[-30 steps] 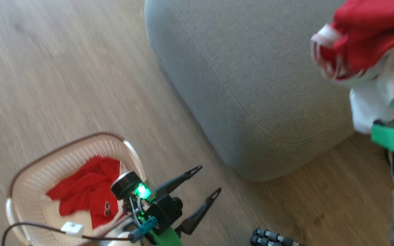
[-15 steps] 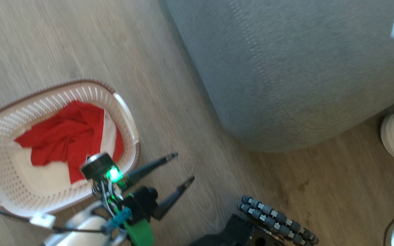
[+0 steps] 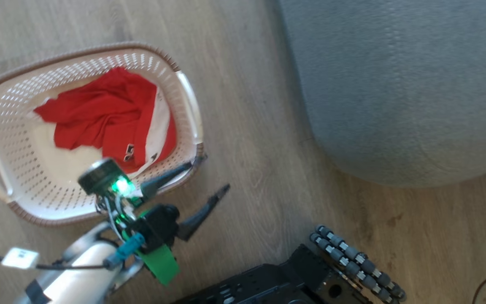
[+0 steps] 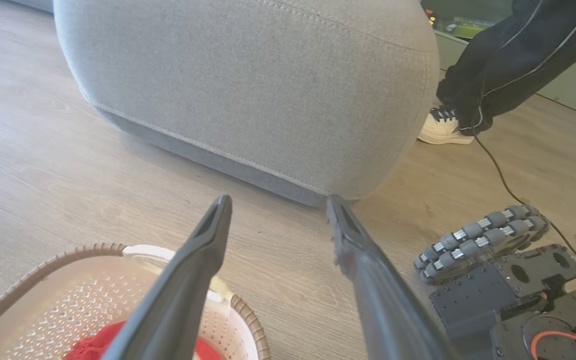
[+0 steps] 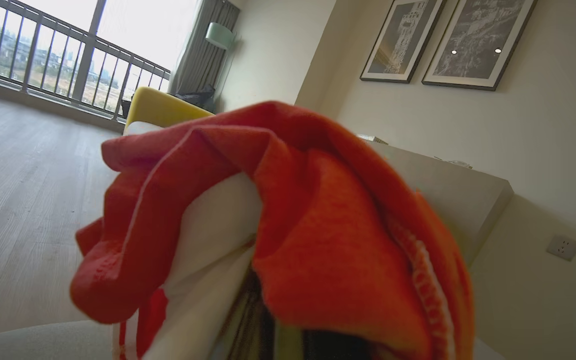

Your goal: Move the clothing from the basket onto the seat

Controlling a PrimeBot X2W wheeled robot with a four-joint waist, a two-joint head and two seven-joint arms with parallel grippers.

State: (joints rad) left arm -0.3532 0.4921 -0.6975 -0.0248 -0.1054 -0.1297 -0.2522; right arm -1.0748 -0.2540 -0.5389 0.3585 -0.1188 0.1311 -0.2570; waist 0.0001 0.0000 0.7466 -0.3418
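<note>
The left pincer [image 3: 214,173] stands wide open and empty beside the basket [image 3: 189,109]. One fingertip overlaps the rim's corner in the head view, and whether it touches is hard to tell. The clothing [image 3: 99,114] lies inside the basket, red over white, with a small dark patch. The forearm hides part of the near wall. The sofa [image 3: 395,84] is cut off at the top and right edges of the head view. The right pincer [image 5: 268,342] is closed on a red and white garment [image 5: 328,235]. The cloth wraps over its fingers, so only a dark sliver shows. A person's dark trouser leg [image 4: 508,60] and white shoe [image 4: 445,132] stand just past the sofa.
</note>
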